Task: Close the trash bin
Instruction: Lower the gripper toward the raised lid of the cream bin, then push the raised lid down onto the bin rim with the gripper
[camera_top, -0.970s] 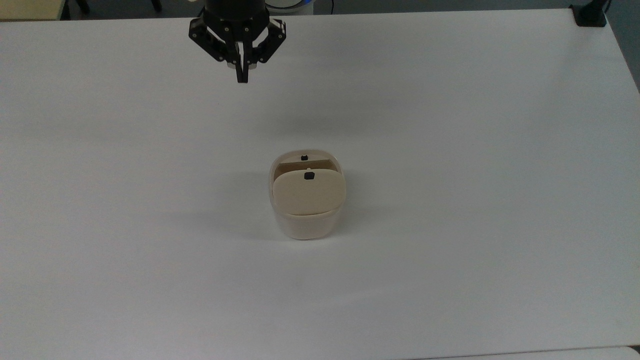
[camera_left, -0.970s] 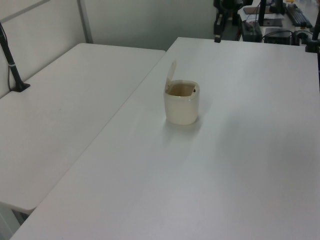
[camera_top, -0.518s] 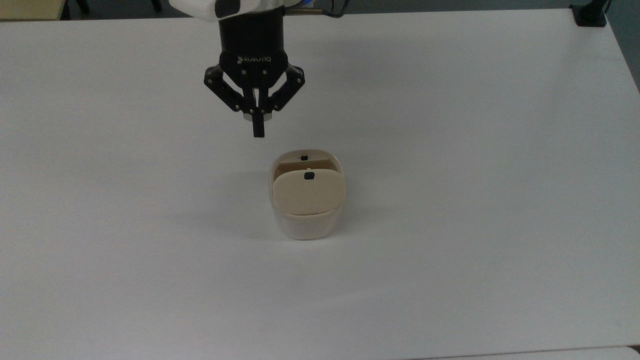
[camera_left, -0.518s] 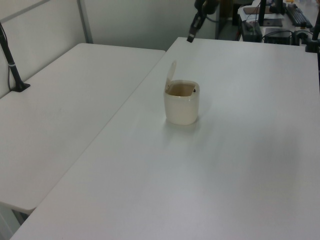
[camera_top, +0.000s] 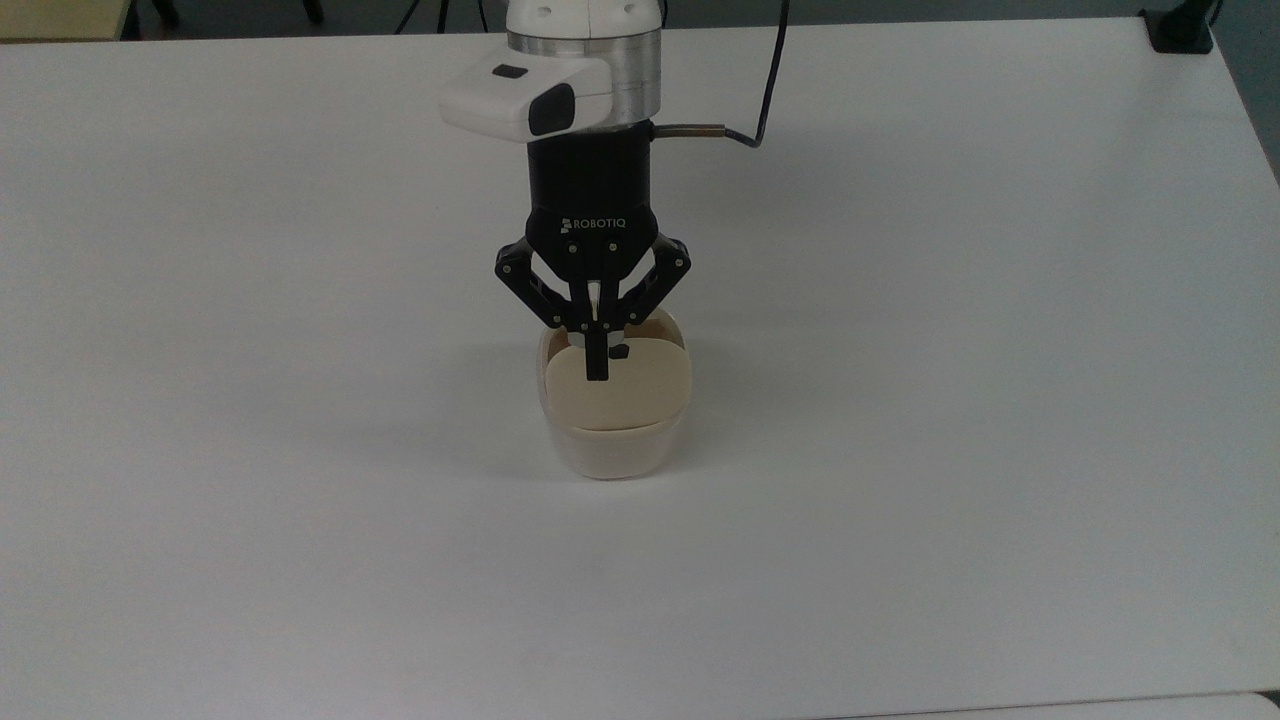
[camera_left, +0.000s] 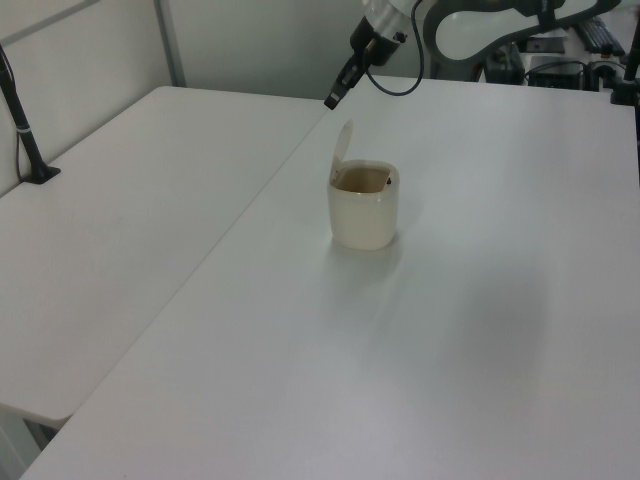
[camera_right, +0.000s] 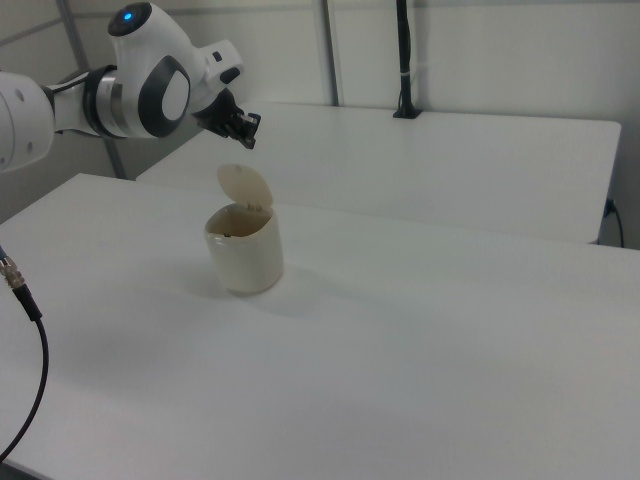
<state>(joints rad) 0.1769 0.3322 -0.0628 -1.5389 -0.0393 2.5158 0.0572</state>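
Jaws (camera_top: 597, 372) fully closed, holding nothing, hovering above trash bin (camera_top: 612, 448); lid (camera_top: 617, 392) upright, open.

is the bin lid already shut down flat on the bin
No, in the left view the lid stands upright above the rim of the trash bin, leaving the bin's inside open.

One trash bin (camera_top: 612, 420) with one raised lid (camera_top: 617, 390), one gripper (camera_top: 597, 372), two white tables (camera_left: 470, 330).
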